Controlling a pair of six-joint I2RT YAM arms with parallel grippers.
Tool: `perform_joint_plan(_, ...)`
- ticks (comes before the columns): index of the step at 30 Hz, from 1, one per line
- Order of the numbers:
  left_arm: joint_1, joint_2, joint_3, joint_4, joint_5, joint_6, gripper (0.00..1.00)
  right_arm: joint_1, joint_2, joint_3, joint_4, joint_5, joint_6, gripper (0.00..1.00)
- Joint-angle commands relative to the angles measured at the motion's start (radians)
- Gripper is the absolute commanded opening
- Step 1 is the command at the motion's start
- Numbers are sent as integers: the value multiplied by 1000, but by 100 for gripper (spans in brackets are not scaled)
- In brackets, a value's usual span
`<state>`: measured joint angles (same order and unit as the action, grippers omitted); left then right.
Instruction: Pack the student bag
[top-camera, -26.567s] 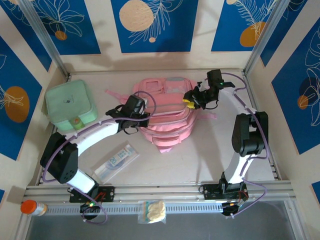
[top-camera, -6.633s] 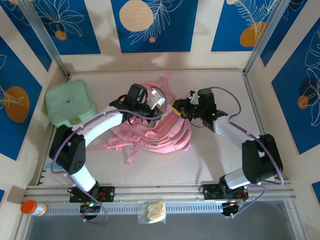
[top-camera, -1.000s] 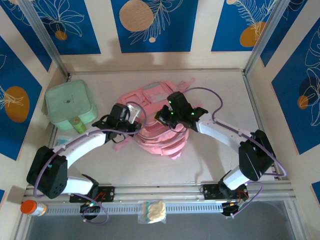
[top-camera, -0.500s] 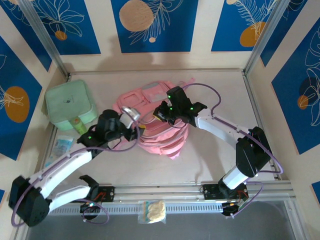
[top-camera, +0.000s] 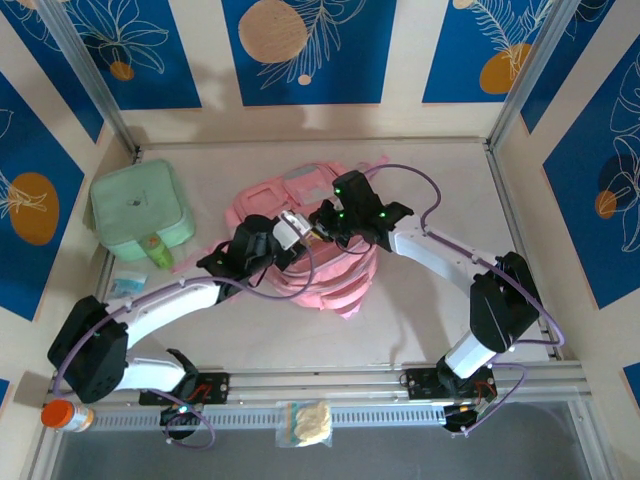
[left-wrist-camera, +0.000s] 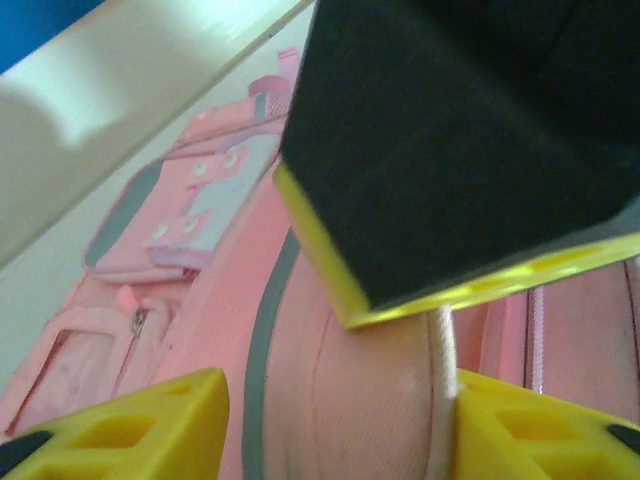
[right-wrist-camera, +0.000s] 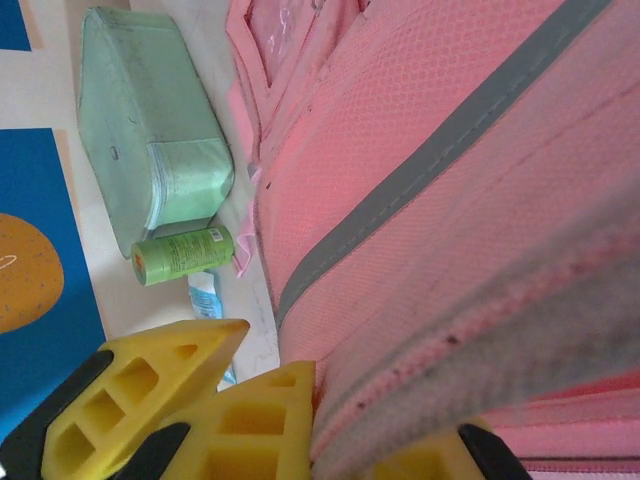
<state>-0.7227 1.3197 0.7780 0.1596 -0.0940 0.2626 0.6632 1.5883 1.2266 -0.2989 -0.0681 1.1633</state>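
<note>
The student bag (top-camera: 325, 275), a large pink backpack, lies in the middle of the table with its grey-pink pockets (left-wrist-camera: 190, 205) toward the back. My right gripper (top-camera: 322, 222) is over its top and is shut on a grey-pink zip edge of the bag (right-wrist-camera: 480, 340); its own jaws (right-wrist-camera: 350, 440) pinch that fabric. My left gripper (top-camera: 296, 228) hovers right beside it, open, with its yellow fingertips (left-wrist-camera: 130, 420) spread over a bulge of pink fabric (left-wrist-camera: 370, 400). A white cord (left-wrist-camera: 440, 365) runs by its right finger. The right gripper's black and yellow finger (left-wrist-camera: 450, 150) looms just ahead.
A mint-green lidded case (top-camera: 140, 208) stands at the back left, with a green bottle (top-camera: 160, 250) and a blue packet (top-camera: 125, 285) beside it. An orange-capped bottle (top-camera: 60, 413) and a snack bag (top-camera: 305, 422) lie on the near rail.
My left gripper rose a little over the bag beside the right gripper, with its jaws now apart. The right gripper has moved left across the bag.
</note>
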Motion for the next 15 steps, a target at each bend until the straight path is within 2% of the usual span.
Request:
perform_joint_plan(1,3,56,67,67,-67,21,41,-2,-20,37,6,-86,-51,17)
perform_joint_plan(3,7,68,84,62,-60,21,29,-21,-54,28,-22,-73,-82,26)
perform_joint_plan(7,20,80,130,17,-28,14,16,-114,-156,-45,-70,-104,-151,42)
perform_joint_plan(10,25,105,177,-37,-26,20,16,-208,-200,-75,-162,-132,-218,46)
perform_joint_plan(12,28,118,195,-55,-14,33,22,-271,-225,-107,-199,-103,-262,48)
perform_joint_plan(15,27,144,231,-90,23,43,24,-397,-225,-182,-112,-202,-269,50)
